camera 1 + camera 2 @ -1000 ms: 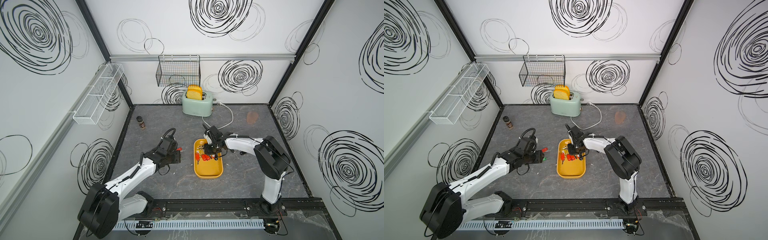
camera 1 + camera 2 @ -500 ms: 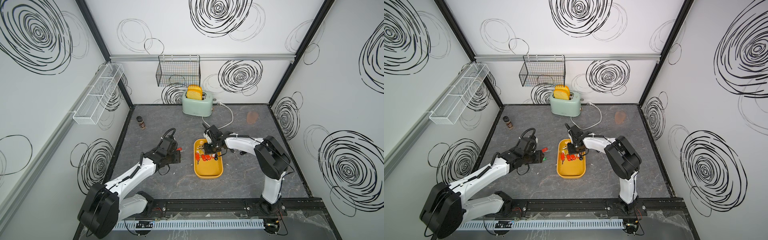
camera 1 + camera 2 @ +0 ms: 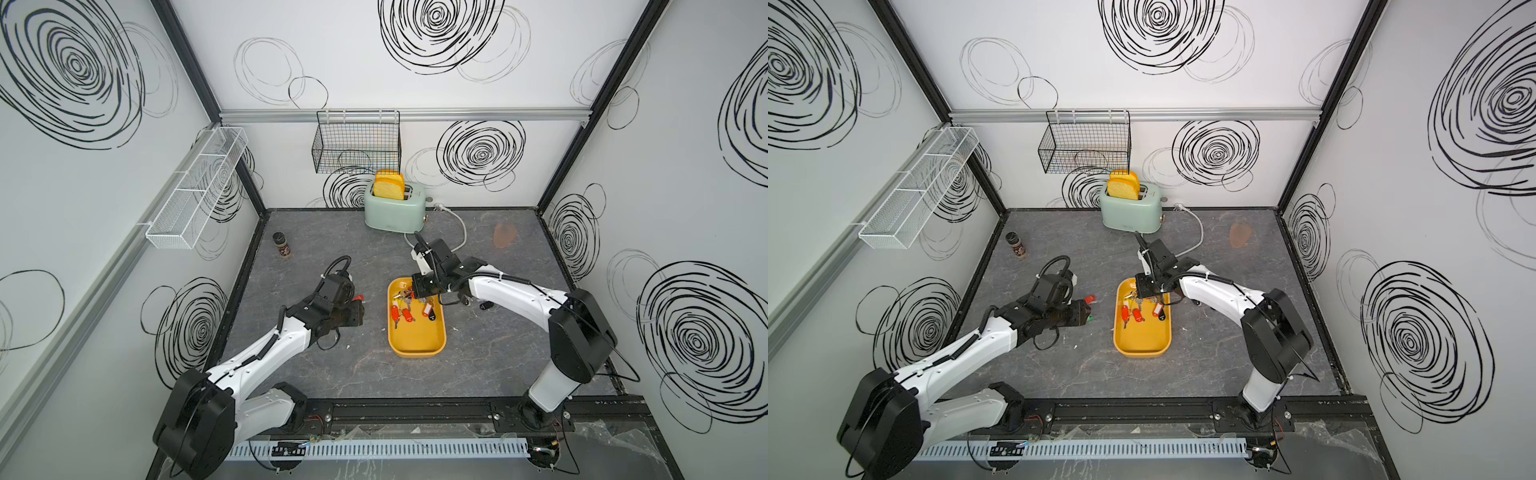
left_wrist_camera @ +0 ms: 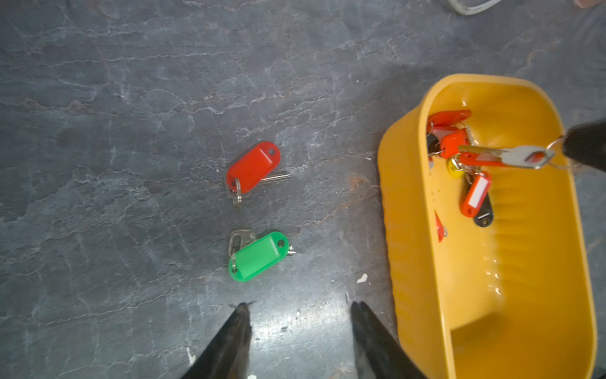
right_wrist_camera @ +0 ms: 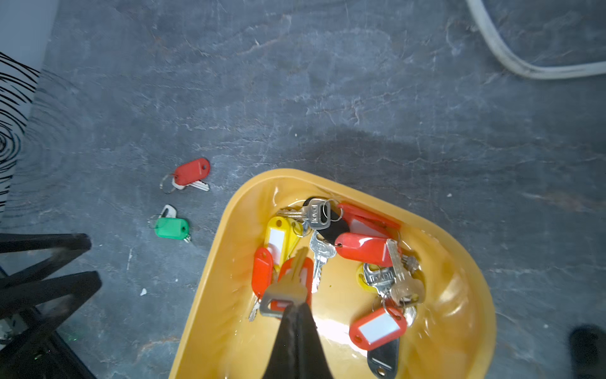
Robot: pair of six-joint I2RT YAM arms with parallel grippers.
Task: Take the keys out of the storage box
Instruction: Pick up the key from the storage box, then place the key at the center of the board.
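Note:
The mustard-yellow storage box lies mid-table. A pile of keys with red, yellow and black tags fills its far end. My right gripper reaches into that end, shut on the ring of one silver key with an orange tag under it. Left of the box, a red-tagged key and a green-tagged key lie on the table. My left gripper hovers open beside them, holding nothing.
A mint toaster with toast stands at the back, its white cable curving behind my right arm. A spice jar stands back left. A black wire basket and a white mesh shelf hang on the walls. A small black item lies right of the box.
My right gripper's jaws have closed on the silver key in the box. The left arm has stayed where it was.

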